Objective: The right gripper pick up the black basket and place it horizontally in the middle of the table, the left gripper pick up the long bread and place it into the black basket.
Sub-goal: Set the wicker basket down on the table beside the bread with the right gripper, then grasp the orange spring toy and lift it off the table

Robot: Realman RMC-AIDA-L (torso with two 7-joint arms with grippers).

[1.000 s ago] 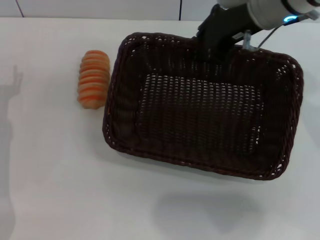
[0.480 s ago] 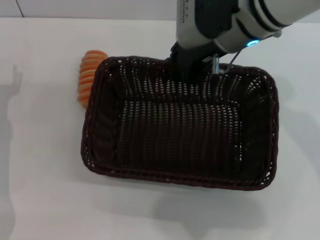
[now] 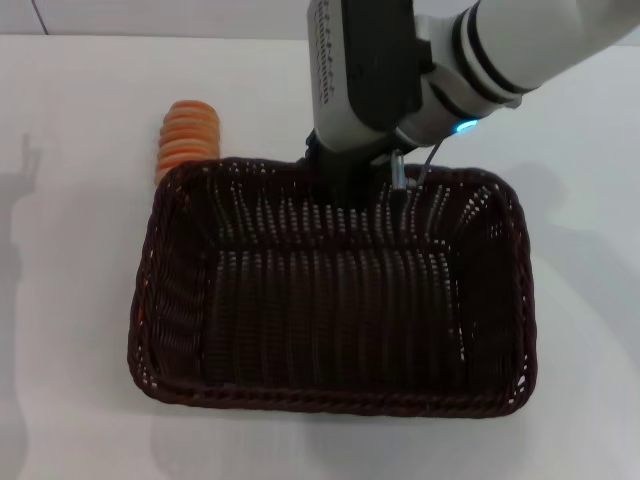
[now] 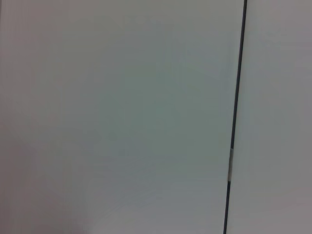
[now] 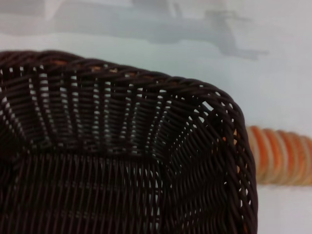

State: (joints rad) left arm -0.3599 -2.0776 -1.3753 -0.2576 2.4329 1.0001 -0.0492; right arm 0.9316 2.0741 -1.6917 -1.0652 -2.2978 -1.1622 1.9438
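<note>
The black basket (image 3: pixel 330 400) hangs a little above the white table (image 3: pixel 70 330), lying lengthwise across the head view. My right gripper (image 3: pixel 345 188) is shut on the middle of its far rim, with the blue-lit ring just behind. The long bread (image 3: pixel 188 132) lies on the table beyond the basket's far left corner, and the rim hides its near end. In the right wrist view the basket's rim (image 5: pixel 229 141) fills the picture, with the bread (image 5: pixel 280 155) just outside its corner. My left gripper is out of view.
The left wrist view shows only a plain pale surface with a thin dark seam (image 4: pixel 236 117). An arm's faint shadow falls on the table's left edge (image 3: pixel 25 170). White wall panels run along the back.
My right gripper has carried the basket leftward and toward me. The basket's far left corner now covers part of the bread. The bread has not moved.
</note>
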